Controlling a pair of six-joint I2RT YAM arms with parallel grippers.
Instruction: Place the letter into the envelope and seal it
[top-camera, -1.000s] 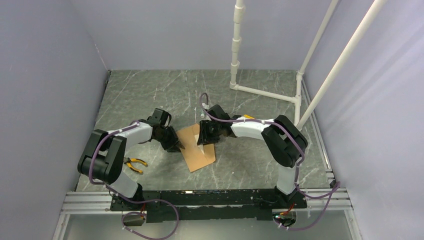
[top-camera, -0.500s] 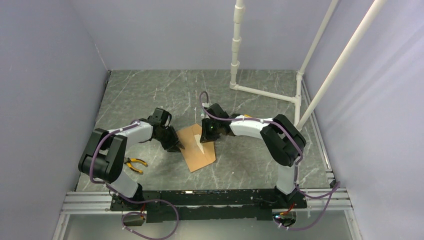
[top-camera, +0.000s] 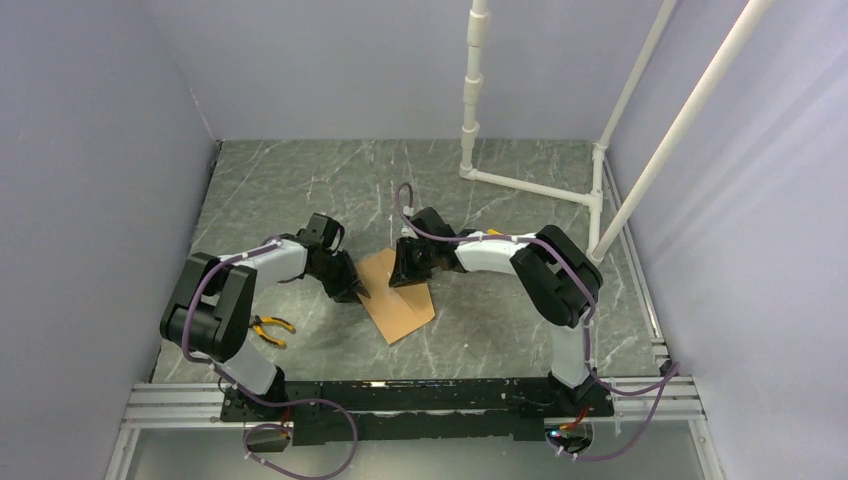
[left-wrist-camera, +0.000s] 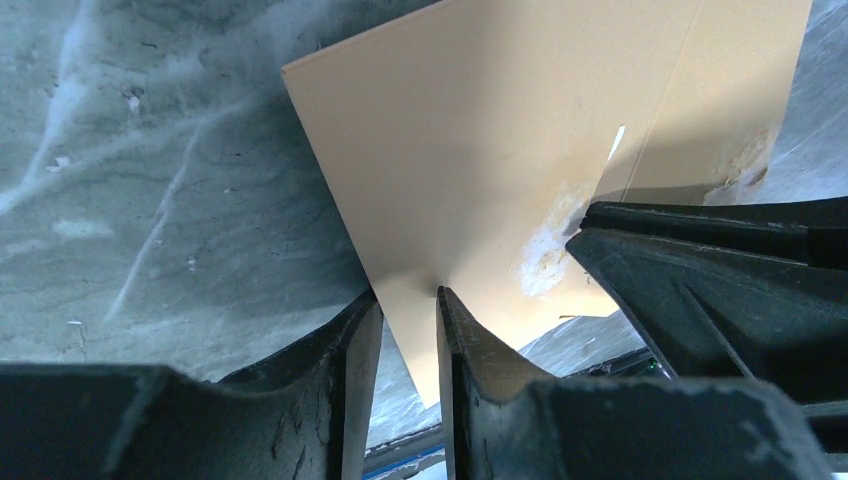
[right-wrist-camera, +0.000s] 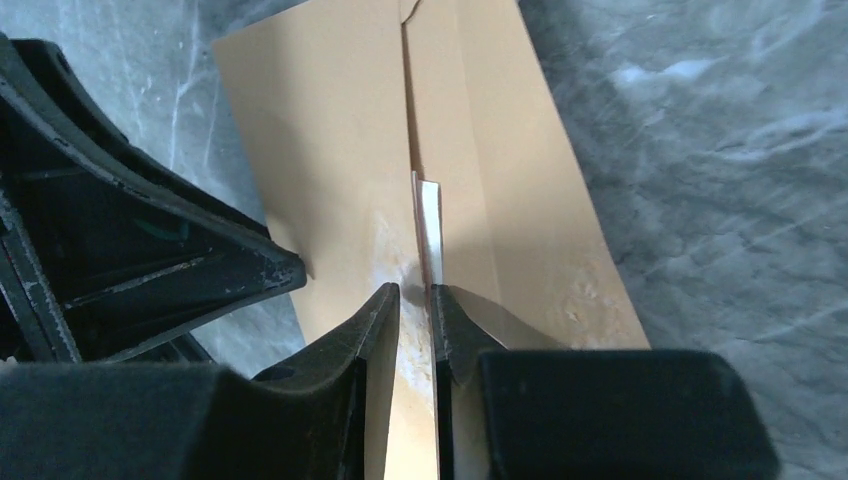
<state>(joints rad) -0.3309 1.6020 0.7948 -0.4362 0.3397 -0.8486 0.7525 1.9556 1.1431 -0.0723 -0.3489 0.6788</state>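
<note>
Between the arms, on the table (top-camera: 300, 190), the envelope (top-camera: 402, 315) lies slanted. The left gripper (top-camera: 352, 292) presses on its left edge, likely to steady it. Farther on, the right gripper (top-camera: 403, 278) stands nearly closed around a raised fold (right-wrist-camera: 428, 215) (whether it grips, I cannot tell). The letter shows nowhere apart, so it is perhaps inside.

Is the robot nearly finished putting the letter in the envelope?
Partway, I think. No loose letter is in sight, so it is probably already inside the envelope; only a pale sliver shows along its fold. Right now the left hand presses on one envelope edge and the right hand is at the raised fold. Left to do: sealing the envelope shut.
</note>
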